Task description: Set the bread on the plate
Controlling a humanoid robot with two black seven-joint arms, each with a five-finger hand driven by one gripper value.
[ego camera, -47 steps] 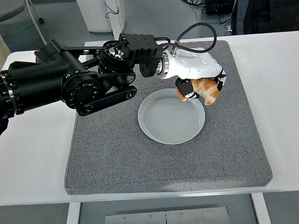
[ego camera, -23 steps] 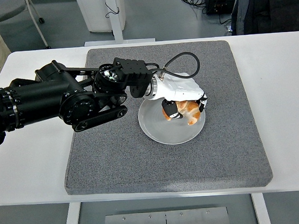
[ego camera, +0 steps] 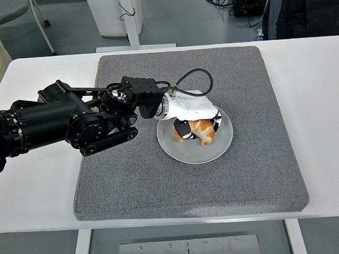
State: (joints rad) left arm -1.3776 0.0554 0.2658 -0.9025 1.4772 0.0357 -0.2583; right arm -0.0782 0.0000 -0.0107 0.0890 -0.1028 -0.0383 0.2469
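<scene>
The golden-brown bread (ego camera: 200, 131) is over the middle of the pale grey plate (ego camera: 217, 149), which lies on the grey mat (ego camera: 190, 183). My left hand (ego camera: 196, 126), white with black fingertips, reaches in from the left on a black arm and is curled down around the bread from above. The bread looks very close to the plate's surface; I cannot tell whether it touches. My right arm does not show.
The mat covers the centre of the white table (ego camera: 323, 94). Dark clothing (ego camera: 306, 6) hangs at the top right beyond the table. A white post (ego camera: 129, 17) rises behind the far edge.
My left hand has carried the bread from the plate's far right rim leftward and down to the plate's middle, and the arm has drawn back to the left.
</scene>
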